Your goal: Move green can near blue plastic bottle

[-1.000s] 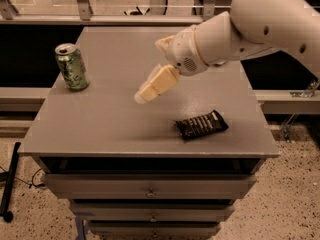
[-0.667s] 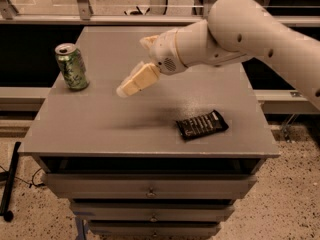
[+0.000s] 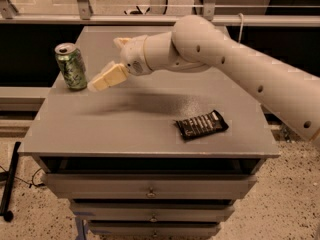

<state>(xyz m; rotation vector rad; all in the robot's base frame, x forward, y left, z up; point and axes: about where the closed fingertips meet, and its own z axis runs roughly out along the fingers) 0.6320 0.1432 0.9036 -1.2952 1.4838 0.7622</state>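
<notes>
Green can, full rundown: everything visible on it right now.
The green can is a small, metal-looking drink can, green with pale mottled markings and a silver top. It looks undented and stands upright on the grey table, near the left edge and toward the back. The gripper hovers just right of the can's lower half, apparently with a narrow gap between them, so only the tabletop seems to touch the can.

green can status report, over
Tool beside green can, not holding it. Can upright, far left of table. Blue plastic bottle not in view. Dark wrapper front right, out of the way.
</notes>
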